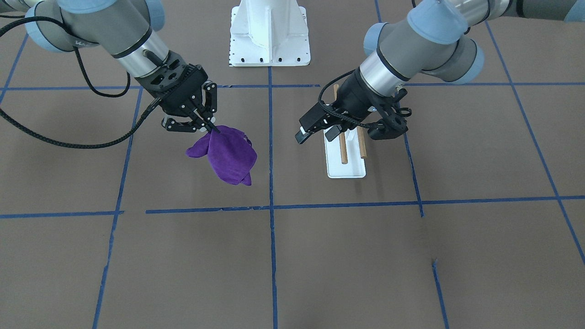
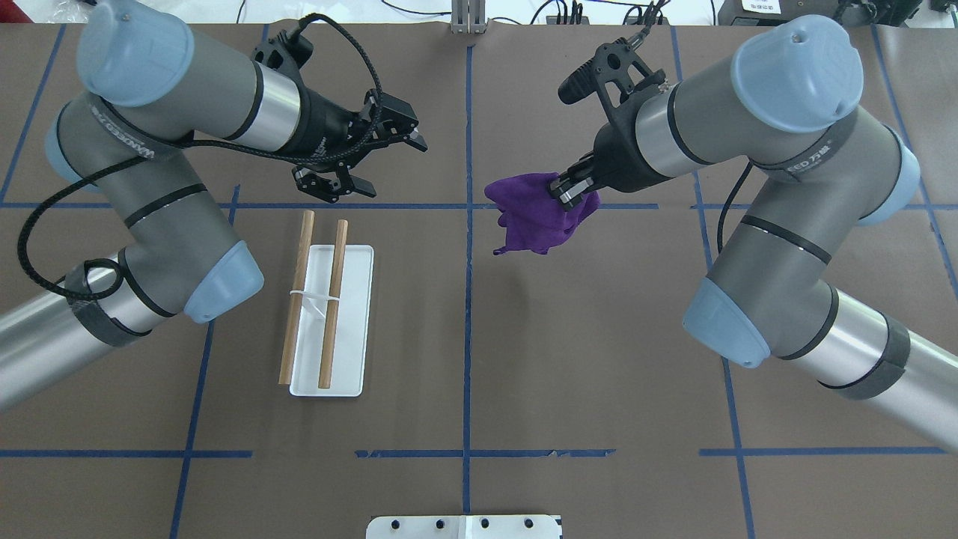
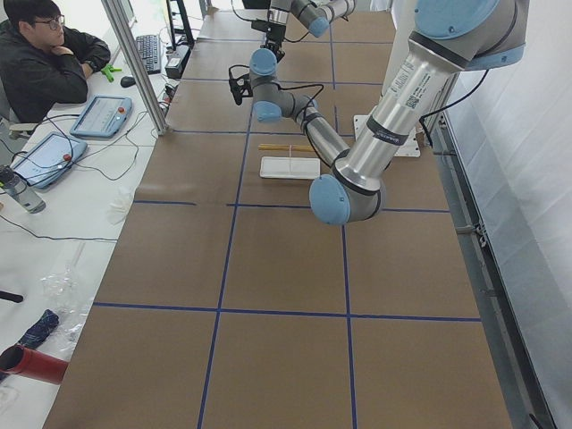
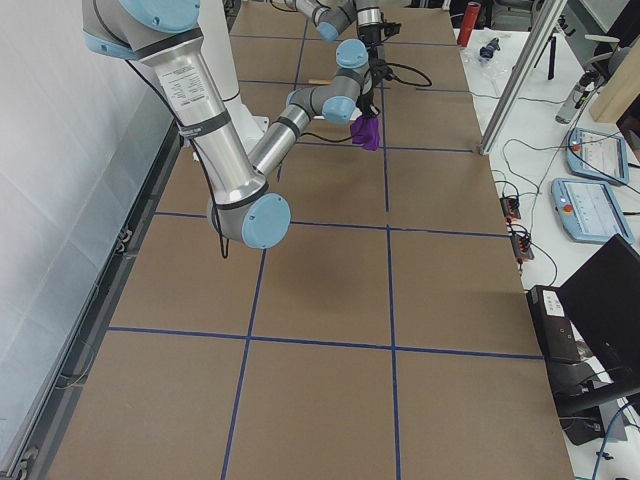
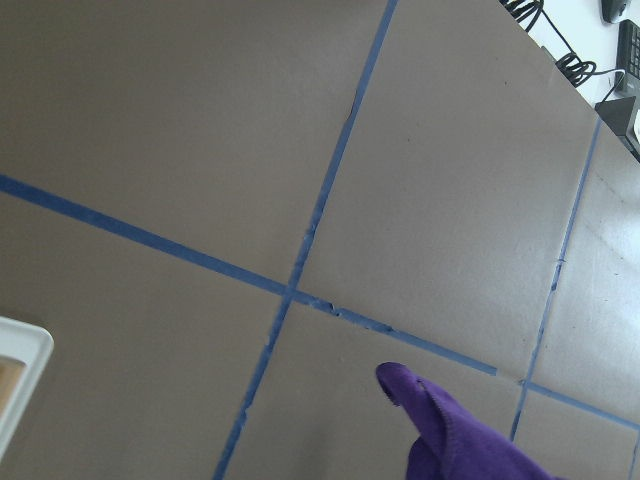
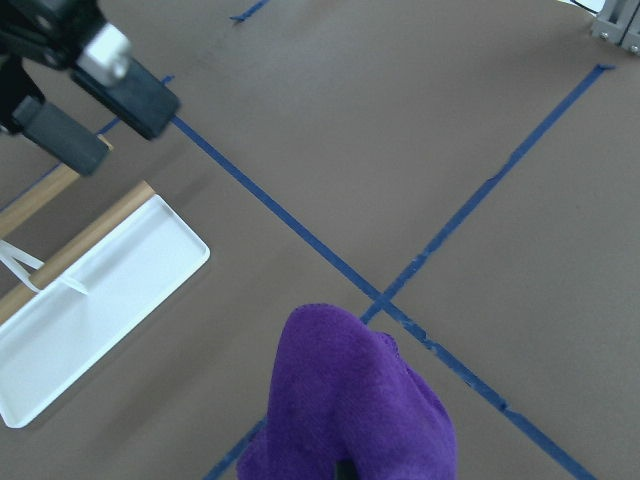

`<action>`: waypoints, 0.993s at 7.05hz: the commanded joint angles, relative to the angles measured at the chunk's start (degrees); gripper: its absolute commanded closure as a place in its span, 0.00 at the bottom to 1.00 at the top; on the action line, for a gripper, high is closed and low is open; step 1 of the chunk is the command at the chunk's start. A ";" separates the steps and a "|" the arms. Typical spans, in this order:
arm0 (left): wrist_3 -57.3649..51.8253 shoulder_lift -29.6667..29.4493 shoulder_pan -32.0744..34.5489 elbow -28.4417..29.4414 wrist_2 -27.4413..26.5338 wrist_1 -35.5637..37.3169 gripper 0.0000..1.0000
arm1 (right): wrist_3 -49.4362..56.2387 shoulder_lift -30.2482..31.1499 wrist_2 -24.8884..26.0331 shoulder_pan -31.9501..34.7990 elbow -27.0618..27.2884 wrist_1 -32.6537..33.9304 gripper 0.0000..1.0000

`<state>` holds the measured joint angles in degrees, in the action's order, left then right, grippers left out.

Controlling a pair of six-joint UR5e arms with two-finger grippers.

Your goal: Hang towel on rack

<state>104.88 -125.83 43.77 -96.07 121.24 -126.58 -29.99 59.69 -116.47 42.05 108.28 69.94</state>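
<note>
The purple towel (image 2: pixel 535 217) hangs bunched from my right gripper (image 2: pixel 567 191), which is shut on its top edge, to the right of the table's centre line. The towel also shows in the front view (image 1: pixel 228 155), where the right gripper (image 1: pixel 212 129) pinches it, and in both wrist views (image 6: pixel 350 400) (image 5: pixel 460 440). The rack (image 2: pixel 352 322) stands left of centre: a white base with two wooden dowels (image 2: pixel 333 299). It shows in the front view too (image 1: pixel 347 169). My left gripper (image 2: pixel 389 165) is open and empty, above the rack's far end (image 1: pixel 317 133).
The large white bolted pedestal (image 1: pixel 269 32) stands at the robot's side of the table, its edge in the overhead view (image 2: pixel 464 526). Blue tape lines grid the brown table. A person (image 3: pixel 45 54) sits at a desk with tablets beyond the far edge.
</note>
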 commanded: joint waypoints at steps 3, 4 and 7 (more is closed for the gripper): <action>7.35 -0.82 -5.18 0.79 -4.87 -2.36 0.00 | -2.79 -1.77 1.86 -2.23 2.64 -0.07 1.00; 7.79 -0.82 -5.88 0.71 -4.87 -3.75 0.05 | -2.79 -1.77 1.86 -2.23 2.72 -0.07 1.00; 8.41 -0.82 -5.98 0.71 -4.87 -6.57 0.25 | -2.97 -2.29 1.86 -2.32 2.99 -0.16 1.00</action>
<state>113.21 -126.65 37.86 -95.30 116.38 -132.34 -32.87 57.75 -114.61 39.79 111.23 69.81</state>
